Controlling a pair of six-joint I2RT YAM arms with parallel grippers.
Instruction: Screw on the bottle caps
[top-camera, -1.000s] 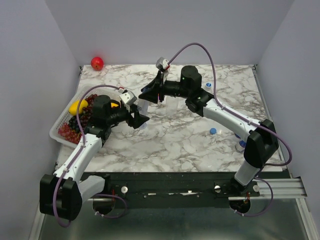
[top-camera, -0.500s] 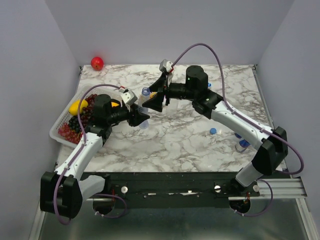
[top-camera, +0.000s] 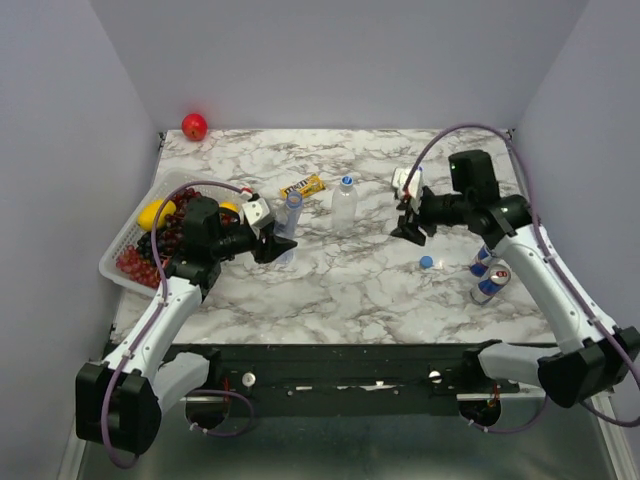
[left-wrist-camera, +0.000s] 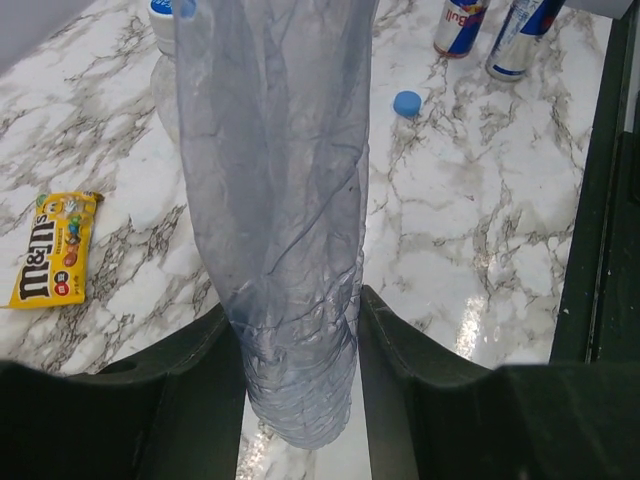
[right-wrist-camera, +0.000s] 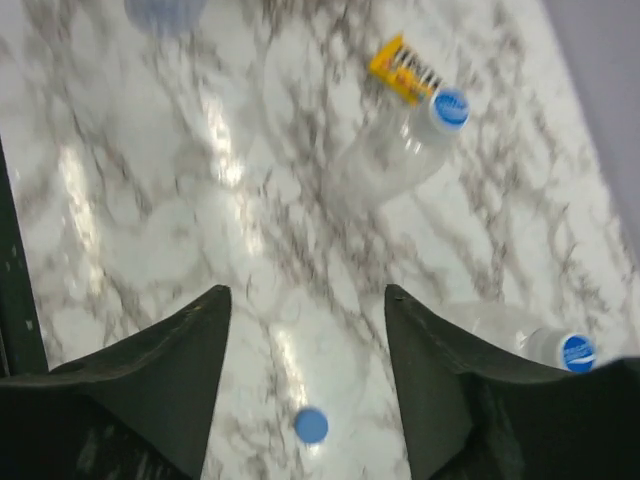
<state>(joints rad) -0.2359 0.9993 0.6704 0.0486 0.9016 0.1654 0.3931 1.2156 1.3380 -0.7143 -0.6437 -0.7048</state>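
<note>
Marbled desk (top-camera: 350, 300). Left pincer (left-wrist-camera: 300, 320) pinching slim blue-tinted bottle (left-wrist-camera: 275, 200) low on its body, upright, left of centre. Right pincer (right-wrist-camera: 307, 300) spread, empty, above loose blue cap (right-wrist-camera: 311, 425). Suggest: take cap flat by its rim, seat squarely on neck before twisting.

Slim bluish bottle (left-wrist-camera: 290, 200) stands, apparently upright; blue cap (top-camera: 426, 262) lies apart.

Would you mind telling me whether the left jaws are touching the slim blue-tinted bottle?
Touching. The left wrist view shows the left jaws pressed against both sides of the slim blue-tinted bottle near its base, with no gap on either side.
</note>
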